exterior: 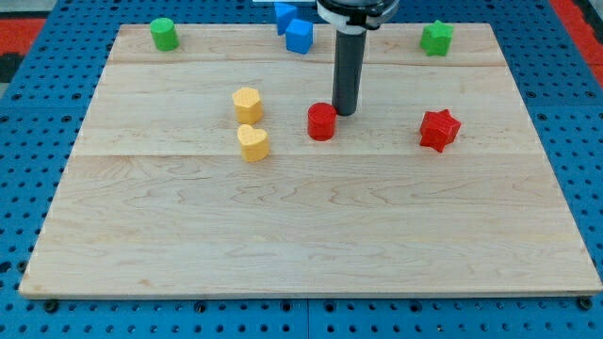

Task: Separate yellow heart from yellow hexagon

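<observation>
The yellow heart (252, 143) lies left of the board's middle, just below the yellow hexagon (247, 104); the two nearly touch. My tip (345, 114) stands on the board to the right of both, right beside the upper right of a red cylinder (321, 121), which sits between my tip and the yellow blocks.
A red star (439, 129) lies at the right. A green cylinder (164, 34) sits at the top left, a green star (436, 39) at the top right. Two blue blocks (294, 28) lie at the top edge near the rod. The wooden board (301, 235) rests on a blue pegboard.
</observation>
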Available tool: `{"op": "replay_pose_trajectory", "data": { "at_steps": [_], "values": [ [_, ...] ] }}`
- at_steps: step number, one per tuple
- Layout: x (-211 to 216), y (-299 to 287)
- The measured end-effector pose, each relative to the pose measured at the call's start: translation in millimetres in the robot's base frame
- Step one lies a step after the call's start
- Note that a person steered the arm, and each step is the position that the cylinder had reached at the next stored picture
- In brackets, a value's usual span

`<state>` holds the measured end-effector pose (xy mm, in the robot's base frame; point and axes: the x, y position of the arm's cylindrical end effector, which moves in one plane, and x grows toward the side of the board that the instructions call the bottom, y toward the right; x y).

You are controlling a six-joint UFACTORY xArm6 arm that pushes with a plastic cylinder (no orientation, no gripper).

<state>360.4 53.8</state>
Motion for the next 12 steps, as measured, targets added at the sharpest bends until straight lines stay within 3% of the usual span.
{"op": "replay_pose_trajectory", "data": {
  "at_steps": [1, 2, 7, 9, 10, 11, 12],
  "values": [
    [-21, -19],
    [-18, -82],
    [-10, -103],
    [80, -124],
    [76, -90],
    [117, -134],
    [125, -241]
  ]
}}
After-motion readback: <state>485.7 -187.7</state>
